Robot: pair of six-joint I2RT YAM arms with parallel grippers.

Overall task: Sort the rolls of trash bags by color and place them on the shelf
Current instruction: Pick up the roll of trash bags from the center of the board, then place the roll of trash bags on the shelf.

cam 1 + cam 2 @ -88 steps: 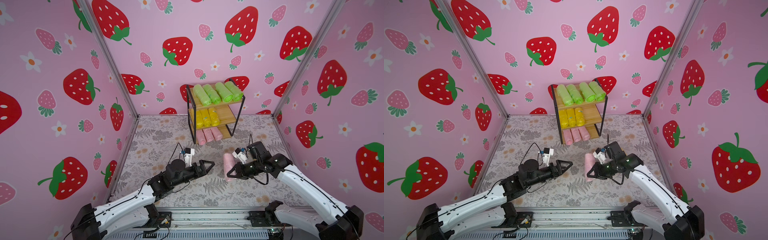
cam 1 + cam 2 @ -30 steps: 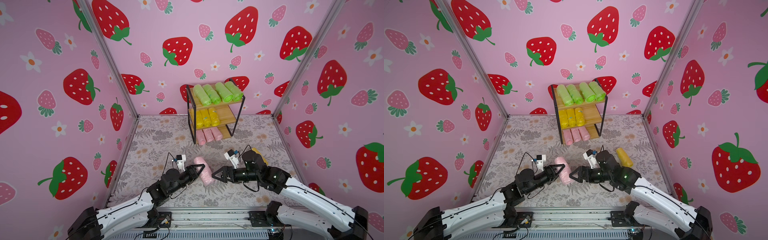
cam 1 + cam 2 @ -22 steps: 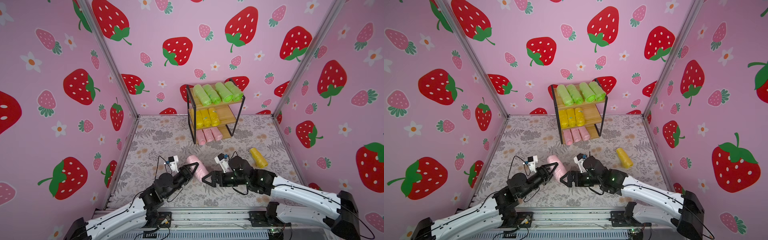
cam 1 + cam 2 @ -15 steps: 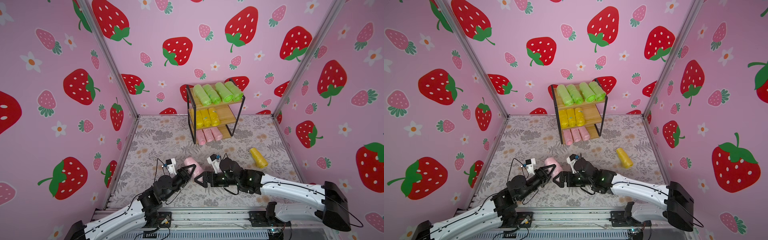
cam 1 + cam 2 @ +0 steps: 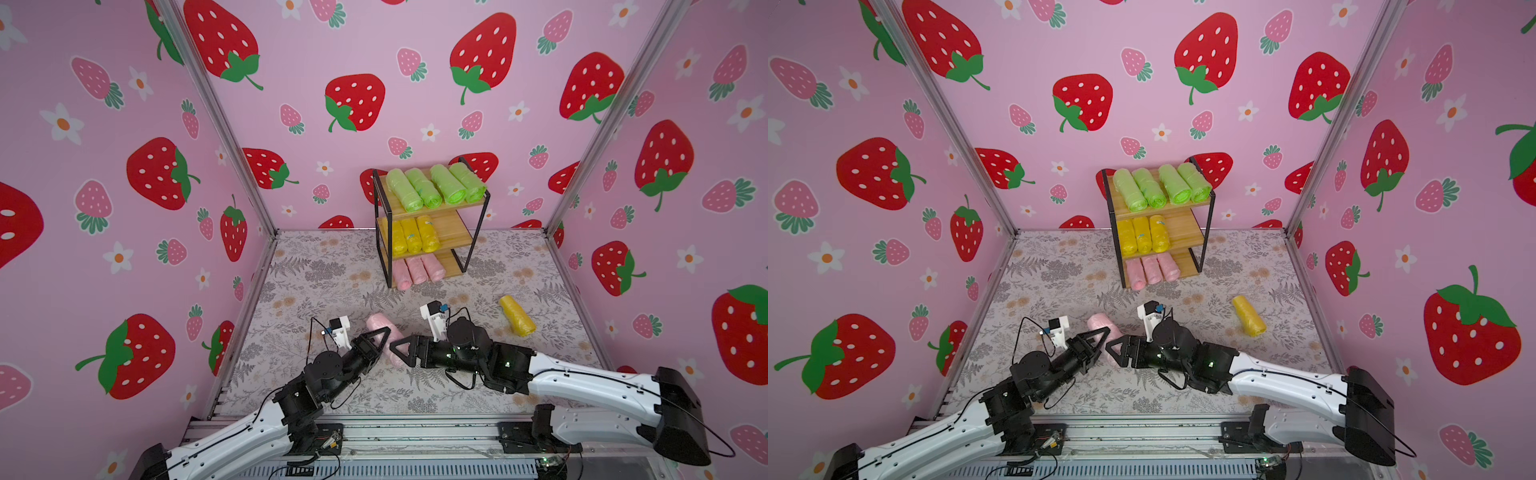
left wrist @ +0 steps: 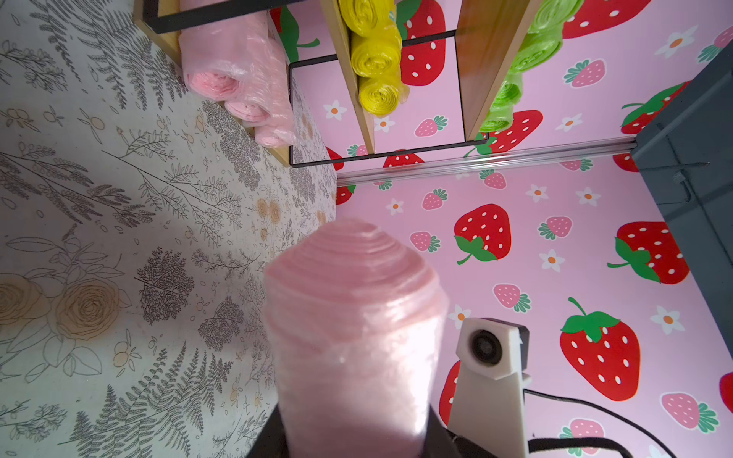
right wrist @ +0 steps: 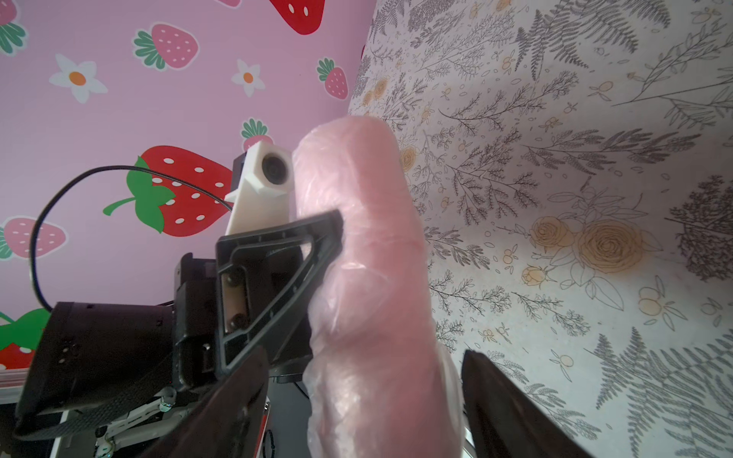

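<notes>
Near front, pink roll (image 5: 375,323) in left tool (image 5: 384,338) (right tool (image 5: 394,350) astride)

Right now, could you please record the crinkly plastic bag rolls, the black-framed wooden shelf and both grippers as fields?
Shelf top: four light green rolls
Shelf middle: three yellow rolls
Shelf bottom: three pale pink rolls
Table: one loose yellow roll
Left gripper: shut on fourth pink roll
Right gripper: open, straddling that roll

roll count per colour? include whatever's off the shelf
Green rolls: 4, all on the shelf.
Yellow rolls: 4, 3 shelved, 1 on the table.
Pink rolls: 4, 3 shelved, 1 pink roll in the left gripper.
Total: 12.
</notes>
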